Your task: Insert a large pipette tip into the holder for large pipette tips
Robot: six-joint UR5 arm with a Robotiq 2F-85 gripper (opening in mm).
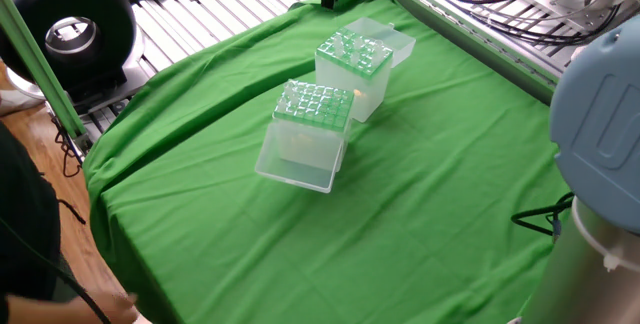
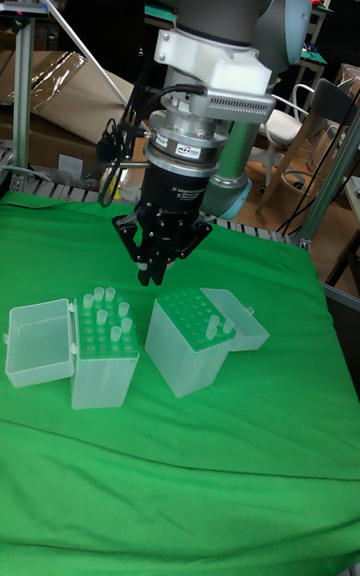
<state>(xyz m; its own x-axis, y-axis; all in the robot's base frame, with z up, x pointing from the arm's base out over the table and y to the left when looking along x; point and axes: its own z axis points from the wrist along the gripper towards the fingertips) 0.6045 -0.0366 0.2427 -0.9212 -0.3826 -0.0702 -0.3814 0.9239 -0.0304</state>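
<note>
1. Looking at the tall fixed view, you see the end effector (image 2: 152, 274) hanging above the desk (image 2: 200, 476), up and to the right of the holder for large pipette tips (image 2: 190, 341), touching nothing.
2. Its fingers sit nearly together with nothing between them.
3. The large pipette tip (image 2: 213, 328) stands upright in a hole of the green top plate, long axis vertical, wide end up.
4. The other tip box (image 2: 104, 356) stands just beside the holder.
</note>
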